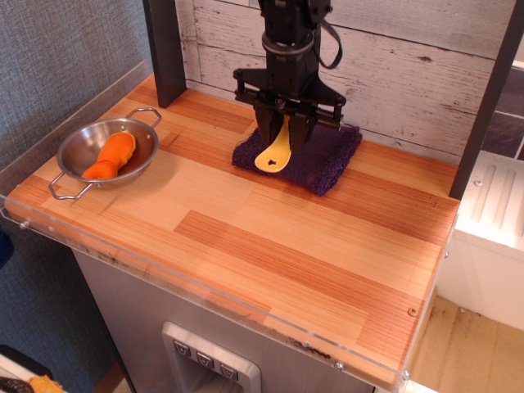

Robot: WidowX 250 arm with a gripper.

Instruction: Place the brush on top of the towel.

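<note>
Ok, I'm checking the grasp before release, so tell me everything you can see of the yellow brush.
The brush looks like smooth yellow plastic, with a flat rounded handle pierced by a small cutout. The handle hangs down and toward the camera over the purple towel, tilted rather than flat. Its upper end is clamped in the black end effector, which hides the bristles. Whether the handle tip touches the towel cannot be told.

I count one yellow plastic brush in my one black gripper, one dark purple terry towel upper centre, one round steel bowl left, holding one orange lump.
</note>
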